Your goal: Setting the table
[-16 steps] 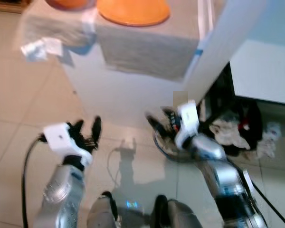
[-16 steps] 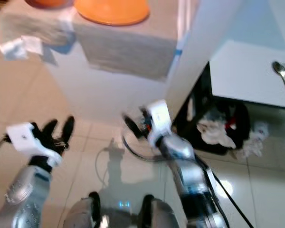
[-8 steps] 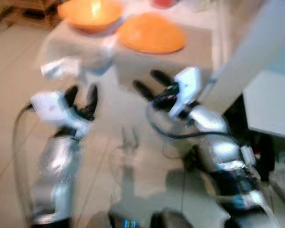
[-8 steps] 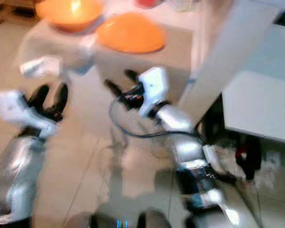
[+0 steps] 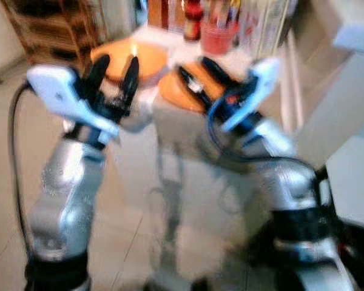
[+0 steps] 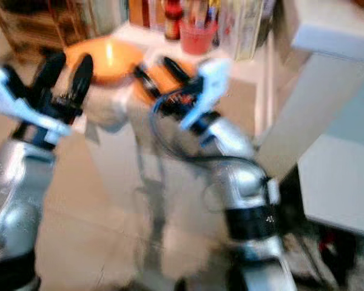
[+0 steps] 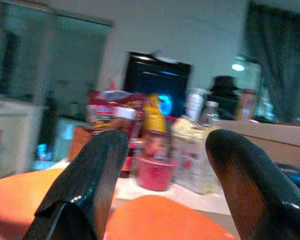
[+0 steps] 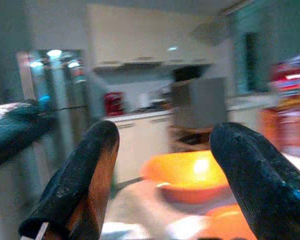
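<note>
Silver arms raised, left gripper (image 5: 113, 70) and right gripper (image 5: 197, 70) spread empty before the orange bowl (image 5: 118, 60)

We see glossy black fingers (image 7: 87, 192) on the left gripper (image 5: 113, 73), smooth enough to catch highlights, and the right gripper (image 5: 200, 71) has fingers (image 8: 250, 165) of a duller, slightly scuffed black. Both forearms look like brushed silver metal, with white plastic housings at the wrists. The orange bowl (image 8: 187, 175) has a shiny, light-reflecting surface; the orange plate (image 7: 162, 220) looks shiny too. The red cup (image 7: 154, 171) seems smooth plastic. The floor (image 5: 133, 218) is polished pale tile.
</note>
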{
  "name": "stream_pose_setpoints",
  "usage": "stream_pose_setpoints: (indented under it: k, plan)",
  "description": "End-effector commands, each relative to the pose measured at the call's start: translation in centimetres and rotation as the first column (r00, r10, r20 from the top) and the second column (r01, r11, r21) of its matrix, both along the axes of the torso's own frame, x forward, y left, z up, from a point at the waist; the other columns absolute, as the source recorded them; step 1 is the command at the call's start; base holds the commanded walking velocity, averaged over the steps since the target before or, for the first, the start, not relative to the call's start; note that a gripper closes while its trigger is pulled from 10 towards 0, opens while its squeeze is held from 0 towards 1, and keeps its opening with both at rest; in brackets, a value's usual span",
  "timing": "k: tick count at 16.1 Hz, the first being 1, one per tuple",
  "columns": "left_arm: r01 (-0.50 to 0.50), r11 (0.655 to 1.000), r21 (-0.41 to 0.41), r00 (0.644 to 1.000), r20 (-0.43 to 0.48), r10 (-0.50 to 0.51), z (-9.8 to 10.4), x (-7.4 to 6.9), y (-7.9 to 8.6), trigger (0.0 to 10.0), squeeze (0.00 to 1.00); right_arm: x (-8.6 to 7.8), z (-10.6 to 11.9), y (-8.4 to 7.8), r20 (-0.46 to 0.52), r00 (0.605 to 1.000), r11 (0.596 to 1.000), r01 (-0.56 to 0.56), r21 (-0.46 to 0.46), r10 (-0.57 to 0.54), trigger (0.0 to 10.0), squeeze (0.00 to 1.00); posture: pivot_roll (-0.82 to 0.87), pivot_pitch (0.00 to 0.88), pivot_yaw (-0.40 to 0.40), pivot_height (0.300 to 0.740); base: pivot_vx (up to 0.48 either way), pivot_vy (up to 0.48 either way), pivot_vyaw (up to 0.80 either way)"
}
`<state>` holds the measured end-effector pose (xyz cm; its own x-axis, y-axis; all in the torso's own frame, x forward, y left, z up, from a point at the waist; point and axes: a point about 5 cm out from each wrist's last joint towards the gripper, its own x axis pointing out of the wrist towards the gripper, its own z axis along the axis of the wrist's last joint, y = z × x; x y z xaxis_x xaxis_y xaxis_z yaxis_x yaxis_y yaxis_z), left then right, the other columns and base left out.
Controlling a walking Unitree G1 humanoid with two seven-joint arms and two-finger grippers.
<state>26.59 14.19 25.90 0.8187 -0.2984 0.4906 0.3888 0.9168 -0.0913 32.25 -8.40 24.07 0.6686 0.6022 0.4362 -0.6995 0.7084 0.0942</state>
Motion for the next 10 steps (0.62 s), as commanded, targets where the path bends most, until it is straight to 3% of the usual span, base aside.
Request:
stream_pose_setpoints:
  k: [1, 6, 9, 10]
  plan:
    - [0.016, 1.000, 0.012, 1.000, 0.017, -0.016, 0.6, 0.0, -0.1, 10.0, 0.00, 0.3, 0.5, 0.3, -0.005, 1.000, 1.000, 0.027, -0.010, -0.027, 10.0, 0.00, -0.04, 0.054, -0.034, 0.740, 0.450, 0.000, 0.00]
    - [0.061, 0.998, 0.017, 0.998, -0.018, -0.060, 0.0, 0.1, -1.0, 10.0, 0.00, 0.4, 0.3, 0.2, -0.029, 0.997, 0.997, 0.066, -0.047, -0.067, 10.0, 0.00, -0.04, 0.065, -0.024, 0.740, 0.442, 0.000, -0.80]
    - [0.086, 0.996, 0.022, 0.995, -0.058, -0.085, -0.8, -0.2, -1.6, 10.0, 0.00, 0.8, 0.1, -0.4, -0.044, 0.988, 0.987, 0.145, -0.070, -0.149, 10.0, 0.00, -0.04, 0.079, -0.019, 0.740, 0.414, 0.000, -0.80]
    - [0.090, 0.996, 0.022, 0.994, -0.067, -0.088, -1.0, -0.4, -1.7, 10.0, 0.00, 0.7, -0.1, -0.2, -0.043, 0.988, 0.985, 0.145, -0.095, -0.150, 10.0, 0.00, -0.04, 0.098, -0.019, 0.740, 0.401, 0.000, 0.00]
